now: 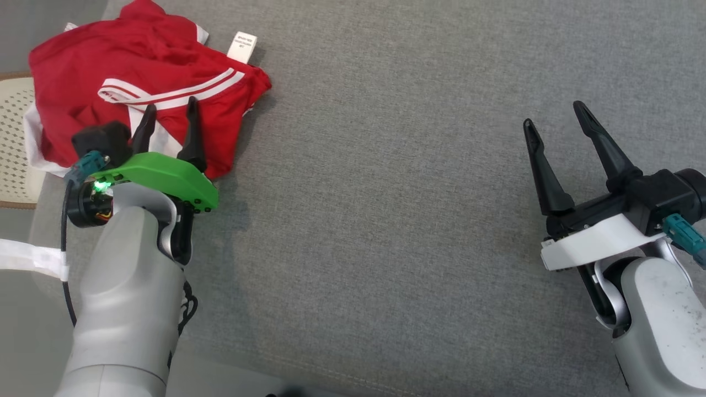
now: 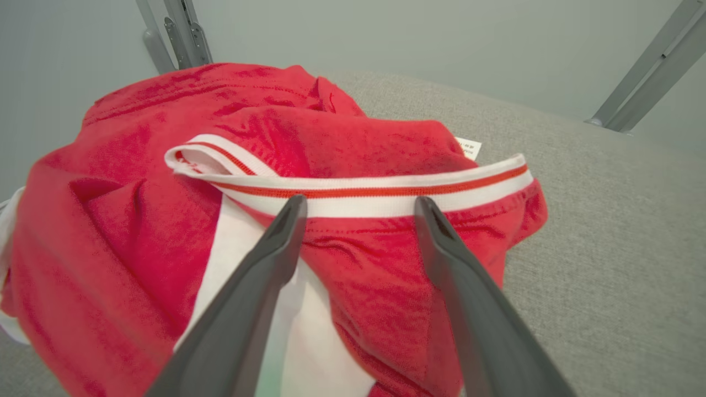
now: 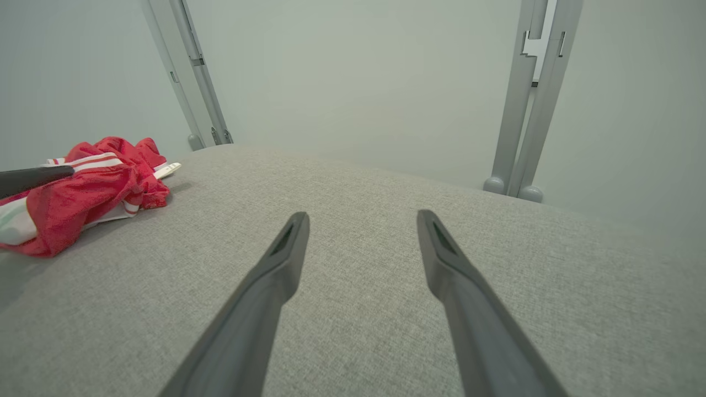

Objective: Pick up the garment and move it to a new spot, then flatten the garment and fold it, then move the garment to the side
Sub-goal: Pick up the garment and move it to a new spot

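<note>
1. Grey fabric surface (image 1: 419, 231): woven, and it bears everything listed. A broad bare stretch lies between the two grippers and is judged the likely new spot.
2. Garment (image 1: 127, 66): red with white panels, crumpled in a heap at the far left corner of the surface. Part of it overhangs the left edge above a pale perforated object (image 1: 12, 138). The heap has no clear long axis; its widest run follows the striped band.
3. Left gripper (image 1: 171, 105): fingers spread, with nothing between them. The garment lies directly ahead of and beneath the tips. In the left wrist view the tips sit against the band, but the angle does not settle whether they touch the cloth or hang just over it. This is by far the nearer arm, so it is judged the one to make the pick.
4. Right gripper (image 1: 554, 113): fingers spread and empty, above bare surface. It is well apart from the garment, which lies far off to its left.
5. Striped band (image 2: 375, 193): white with a red line, running crosswise to the left fingers from one tip to the other. Closing there would gather the band lengthwise between them.
6. Label (image 1: 242, 47): a white tag at the heap's far right edge, beyond the left fingertips.
</note>
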